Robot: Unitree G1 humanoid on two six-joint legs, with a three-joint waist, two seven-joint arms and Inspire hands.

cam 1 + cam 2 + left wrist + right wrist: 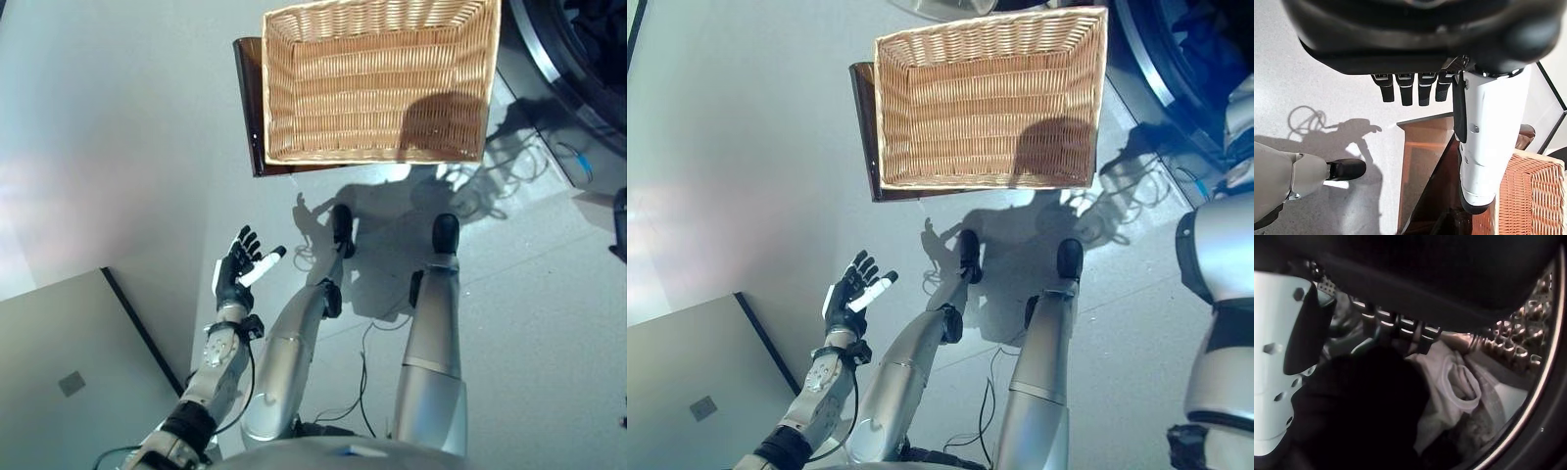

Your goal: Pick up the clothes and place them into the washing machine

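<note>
The wicker basket [377, 78] stands empty on a dark brown stand [247, 108]. At the top right is the washing machine's round opening [1176, 59], with blue cloth [1210, 34] inside. My right arm reaches that way. In the right wrist view my right hand [1396, 328] is inside the perforated drum [1520, 340], fingers straight and thumb spread. A dark garment [1361, 406] bulks just under the palm, and a pale garment [1454, 387] lies beside it. My left hand [240, 269] hangs open over the floor at lower left, holding nothing.
A flat grey-white box with a dark edge [69, 372] sits at the lower left near my left arm. Bare pale floor lies to the left of the basket [1528, 196]. The washer's chrome rim [1542, 367] curves close round my right hand.
</note>
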